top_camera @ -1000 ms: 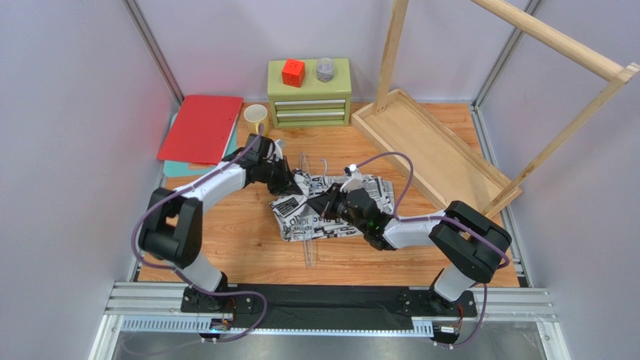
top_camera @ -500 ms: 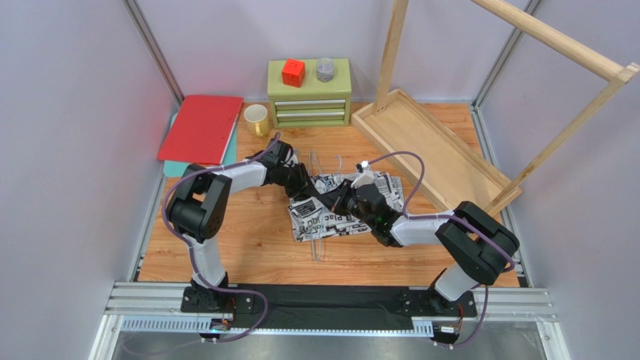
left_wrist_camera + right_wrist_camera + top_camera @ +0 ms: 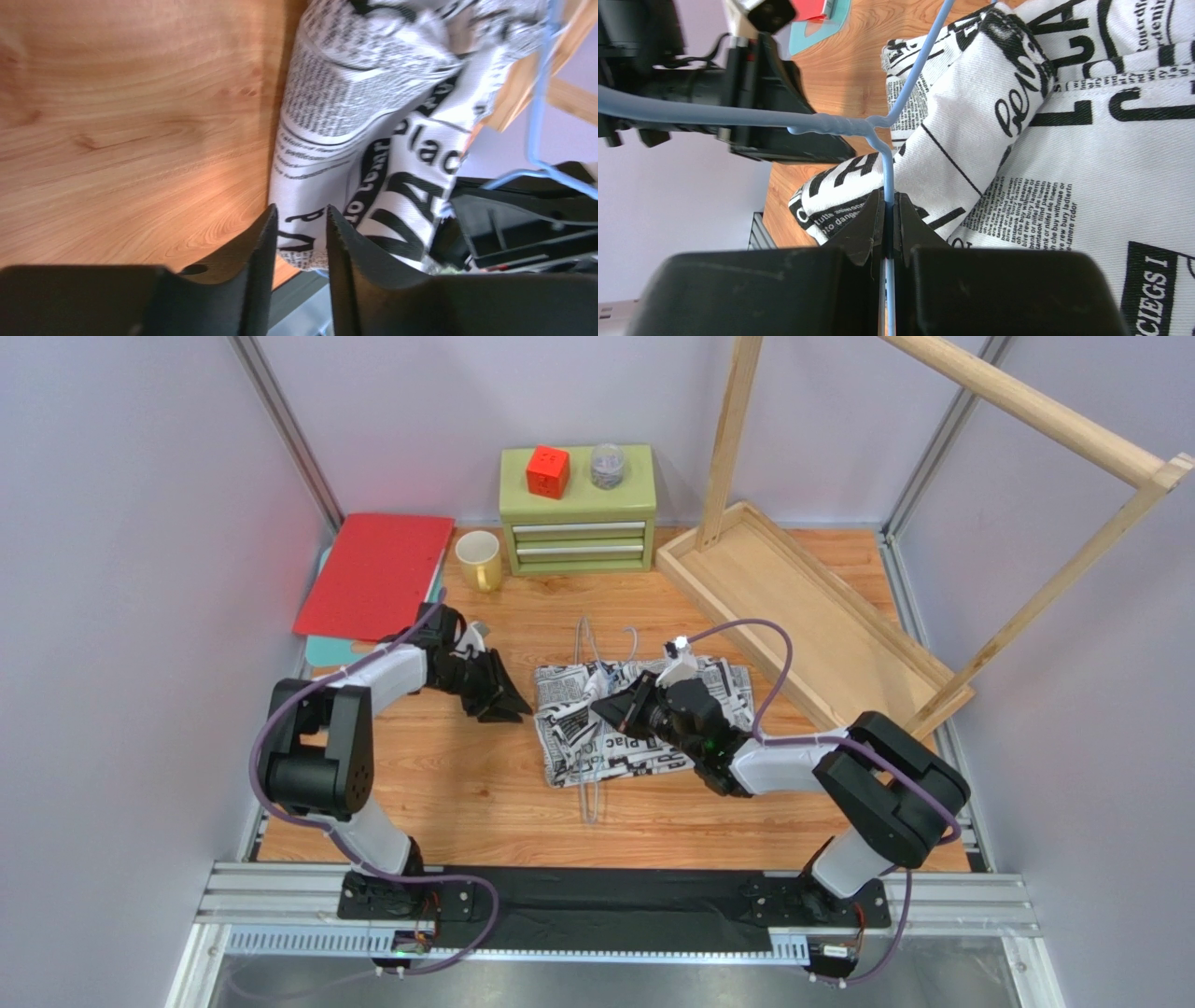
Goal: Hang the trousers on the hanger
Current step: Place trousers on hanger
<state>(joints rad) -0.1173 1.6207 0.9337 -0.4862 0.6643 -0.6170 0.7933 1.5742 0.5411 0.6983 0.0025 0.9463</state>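
Note:
The trousers [image 3: 638,745], white with black newsprint, lie bunched and folded mid-table. The pale blue wire hanger [image 3: 595,802] lies across them, and its ends stick out past the far and near sides of the cloth. My right gripper [image 3: 619,711] is over the trousers' left part, shut on the hanger wire [image 3: 887,175] just below its twisted neck, with the trousers [image 3: 1088,140] under it. My left gripper [image 3: 508,706] is a little above the table just left of the trousers [image 3: 351,105]. Its jaws stand slightly apart and hold nothing [image 3: 300,218]. The hanger [image 3: 539,105] shows beyond the cloth.
A big wooden rack frame [image 3: 828,623] with a tray base stands at the back right. A green drawer chest [image 3: 578,518] at the back centre carries a red cube [image 3: 547,471] and a jar [image 3: 608,465]. A yellow mug [image 3: 478,557] and a red folder [image 3: 376,574] are at the back left.
My left gripper has let go of the trousers and pulled back to the left. The trousers and hanger shifted slightly right, then stayed put with the right gripper.

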